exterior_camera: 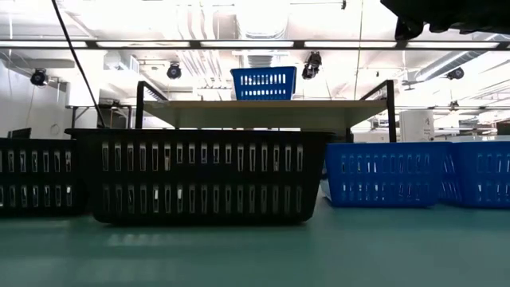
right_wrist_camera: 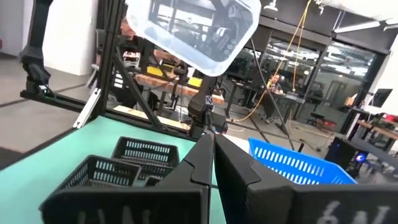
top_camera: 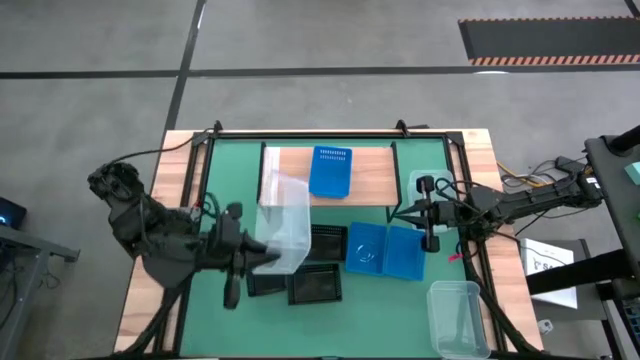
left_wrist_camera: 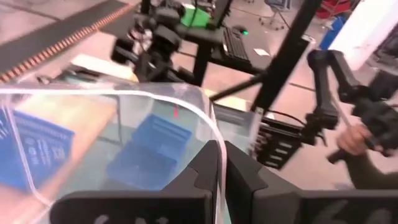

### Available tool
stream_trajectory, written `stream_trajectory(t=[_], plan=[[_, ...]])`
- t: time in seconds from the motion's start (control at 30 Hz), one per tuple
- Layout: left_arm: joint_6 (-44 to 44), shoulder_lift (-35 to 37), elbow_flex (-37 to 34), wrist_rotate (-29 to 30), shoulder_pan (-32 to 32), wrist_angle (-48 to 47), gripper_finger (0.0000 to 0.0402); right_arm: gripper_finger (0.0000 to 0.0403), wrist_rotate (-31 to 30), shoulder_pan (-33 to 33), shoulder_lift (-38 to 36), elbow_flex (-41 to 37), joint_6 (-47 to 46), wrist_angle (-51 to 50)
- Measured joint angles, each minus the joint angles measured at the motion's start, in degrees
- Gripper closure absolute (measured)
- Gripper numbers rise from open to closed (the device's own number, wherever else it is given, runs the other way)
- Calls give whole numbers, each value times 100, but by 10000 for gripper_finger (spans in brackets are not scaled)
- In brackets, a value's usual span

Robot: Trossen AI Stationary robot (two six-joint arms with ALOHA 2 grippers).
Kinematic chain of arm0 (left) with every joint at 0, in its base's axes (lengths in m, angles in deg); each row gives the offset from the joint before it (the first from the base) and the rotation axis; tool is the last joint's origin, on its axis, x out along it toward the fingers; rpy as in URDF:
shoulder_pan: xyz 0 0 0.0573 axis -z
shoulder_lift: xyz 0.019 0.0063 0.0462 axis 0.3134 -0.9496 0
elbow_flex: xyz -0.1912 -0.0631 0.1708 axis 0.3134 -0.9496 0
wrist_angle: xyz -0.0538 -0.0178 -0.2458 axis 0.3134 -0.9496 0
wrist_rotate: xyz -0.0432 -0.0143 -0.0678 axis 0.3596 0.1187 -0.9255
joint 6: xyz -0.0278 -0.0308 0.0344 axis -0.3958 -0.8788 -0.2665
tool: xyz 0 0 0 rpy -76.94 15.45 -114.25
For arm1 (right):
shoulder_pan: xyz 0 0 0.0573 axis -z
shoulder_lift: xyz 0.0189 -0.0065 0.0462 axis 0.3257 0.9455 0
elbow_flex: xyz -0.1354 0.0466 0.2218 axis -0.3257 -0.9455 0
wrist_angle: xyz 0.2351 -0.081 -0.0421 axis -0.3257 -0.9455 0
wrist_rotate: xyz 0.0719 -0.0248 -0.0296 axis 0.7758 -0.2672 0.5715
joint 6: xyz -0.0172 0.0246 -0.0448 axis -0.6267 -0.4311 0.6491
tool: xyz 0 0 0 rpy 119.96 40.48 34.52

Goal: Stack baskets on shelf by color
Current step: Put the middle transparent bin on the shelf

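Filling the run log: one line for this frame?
left gripper: shut on clear tub, lifted | right gripper: shut, empty | shelf: one blue basket

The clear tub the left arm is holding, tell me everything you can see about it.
The clear tub is see-through plastic, rectangular with rounded corners, and empty. The left gripper is shut on its rim, holding it lifted and tilted above the black baskets, at the front edge of the shelf. Nothing but the gripper appears to touch it. The right wrist view shows its bottom facing that camera.

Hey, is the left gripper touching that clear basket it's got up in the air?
Touching. The left wrist view shows the left gripper shut on the clear basket's wall.
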Motion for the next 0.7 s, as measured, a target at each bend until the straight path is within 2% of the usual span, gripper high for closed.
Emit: stream_trajectory(t=[0.23, 0.37, 0.47, 0.7], plan=[[952, -2, 340, -395, -719, -46, 401, 394, 120, 1, 2, 0, -269, -112], [1493, -4, 364, -433, -1183, -137, 401, 394, 266, -1, -7, -4, -263, -214], [1783, -19, 362, -487, -1536, -522, 401, 394, 279, 0, -59, -4, -272, -218], [1804, -79, 342, -855, -2467, -1803, 401, 394, 277, -1, -297, -4, -289, -500]])
